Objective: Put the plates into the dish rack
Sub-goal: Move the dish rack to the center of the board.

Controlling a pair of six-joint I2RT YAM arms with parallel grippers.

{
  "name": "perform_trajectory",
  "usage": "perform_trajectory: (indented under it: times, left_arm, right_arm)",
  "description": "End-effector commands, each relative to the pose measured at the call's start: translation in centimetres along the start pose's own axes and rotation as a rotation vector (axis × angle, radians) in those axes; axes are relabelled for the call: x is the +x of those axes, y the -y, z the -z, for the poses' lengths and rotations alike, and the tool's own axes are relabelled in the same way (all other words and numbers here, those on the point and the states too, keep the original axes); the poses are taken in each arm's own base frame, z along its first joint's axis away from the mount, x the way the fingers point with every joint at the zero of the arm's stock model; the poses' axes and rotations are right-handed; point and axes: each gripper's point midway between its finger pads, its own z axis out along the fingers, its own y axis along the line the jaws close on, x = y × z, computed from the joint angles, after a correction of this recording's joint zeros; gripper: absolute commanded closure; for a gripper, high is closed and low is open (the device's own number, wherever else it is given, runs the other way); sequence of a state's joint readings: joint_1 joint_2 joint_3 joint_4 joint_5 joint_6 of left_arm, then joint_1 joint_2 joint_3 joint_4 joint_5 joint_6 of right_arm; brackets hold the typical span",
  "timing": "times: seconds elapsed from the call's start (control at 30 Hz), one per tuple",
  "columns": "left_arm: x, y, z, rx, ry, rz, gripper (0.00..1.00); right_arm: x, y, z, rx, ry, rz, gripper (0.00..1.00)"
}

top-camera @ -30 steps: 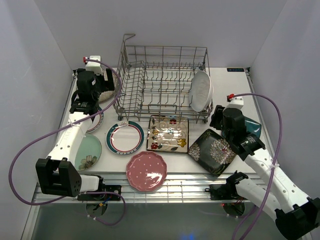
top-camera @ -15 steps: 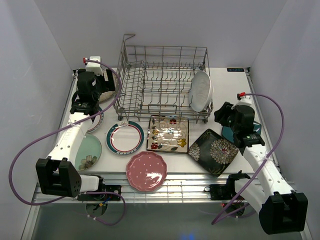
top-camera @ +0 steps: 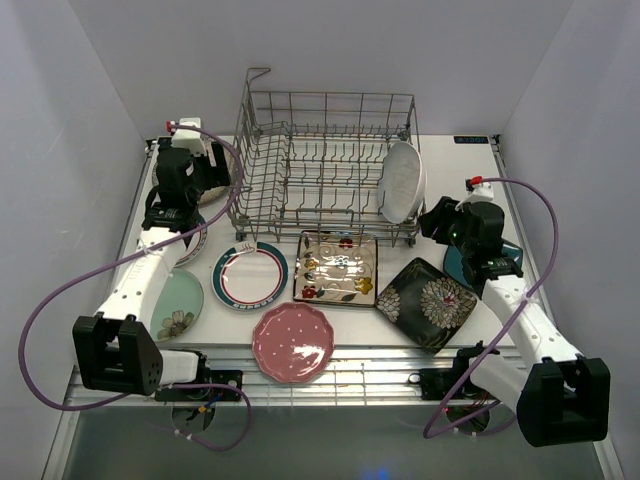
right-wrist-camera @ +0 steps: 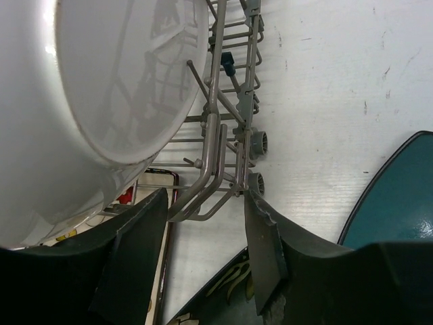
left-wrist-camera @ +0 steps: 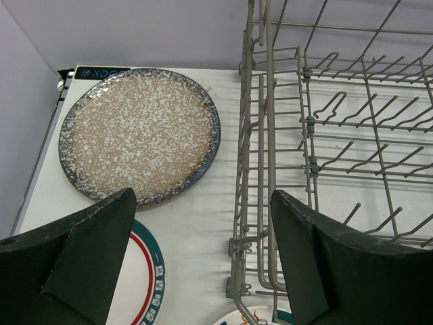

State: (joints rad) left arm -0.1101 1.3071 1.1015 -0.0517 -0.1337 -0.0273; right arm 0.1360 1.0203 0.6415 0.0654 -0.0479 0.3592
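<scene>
The left arm (top-camera: 148, 272) and right arm (top-camera: 522, 318) share one build: white tubular links between black joint housings, on blocky black bases. A purple cable (top-camera: 22, 345) runs along each, ending at a small red plug (top-camera: 172, 125). The left tool (left-wrist-camera: 203, 196) and right tool (right-wrist-camera: 205, 196) carry broad, matte dark fingers (left-wrist-camera: 81, 264).

the grey wire dish rack (top-camera: 300, 170) has open rows for you; the white oval plate (top-camera: 403, 182) blocks its right end.

dish rack (top-camera: 325, 165): rear centre of surface (top-camera: 455, 168)
standing plate (top-camera: 403, 180): in rack's right end
other plates (top-camera: 292, 342): left, front, right of rack
</scene>
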Motion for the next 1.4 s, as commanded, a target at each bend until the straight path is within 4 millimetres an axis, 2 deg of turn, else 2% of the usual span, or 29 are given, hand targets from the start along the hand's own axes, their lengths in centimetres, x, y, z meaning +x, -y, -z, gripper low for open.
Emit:
perform_trajectory:
  times: [0.0, 0.37, 0.6, 0.77, 0.93, 1.03, 1.07, 1.1, 1.2, 1.23, 1.3, 1.37]
  left_arm:
    - [-1.6, 0.0, 1.2, 0.012, 0.057, 0.027, 0.1]
    - [0.5, 0.1, -0.3, 0.008, -0.008, 0.027, 0.1]
    - [2.2, 0.7, -1.3, 0.027, -0.06, 0.041, 0.1]
    - [2.3, 0.8, -1.4, 0.033, -0.062, 0.046, 0.1]
    - [1.9, 0.8, -1.2, 0.032, -0.045, 0.05, 0.1]
    - [1.9, 0.8, -1.0, 0.032, -0.047, 0.05, 0.1]
    - [1.8, 0.7, -1.0, 0.029, -0.045, 0.05, 0.1]
    - [1.8, 0.7, -0.9, 0.028, -0.042, 0.051, 0.1]
    - [1.3, 0.7, -0.5, 0.032, -0.027, 0.052, 0.09]
    - [1.1, 0.7, -0.3, 0.032, -0.021, 0.055, 0.09]
    - [0.9, 0.8, 0.0, 0.041, -0.015, 0.055, 0.08]
    - [0.9, 0.8, 0.2, 0.044, -0.017, 0.058, 0.07]
  right_arm:
    - [-3.4, -1.5, -0.5, -0.06, 0.089, 0.012, 0.46]
    - [-3.8, -0.8, -2.7, -0.037, 0.061, -0.001, 0.52]
    - [-3.7, 0.4, -3.8, -0.005, 0.043, -0.02, 0.68]
    - [-4.5, 0.7, -4.8, -0.006, 0.037, -0.033, 0.82]
    - [-5.4, 1.0, -6.1, 0.005, 0.037, -0.038, 0.83]
    - [-6.1, 0.4, -5.8, -0.021, 0.047, -0.029, 0.72]
    - [-6.3, 0.2, -5.6, -0.024, 0.055, -0.028, 0.6]
    - [-6.3, 0.3, -5.3, -0.022, 0.059, -0.026, 0.52]
    - [-7.0, 0.5, -4.1, 0.007, 0.081, -0.019, 0.47]
    - [-7.6, 0.5, -3.5, 0.02, 0.104, -0.016, 0.42]
    - [-7.8, 0.6, -2.7, 0.032, 0.118, -0.017, 0.4]
    - [-8.0, 0.7, -1.2, 0.046, 0.148, -0.022, 0.33]
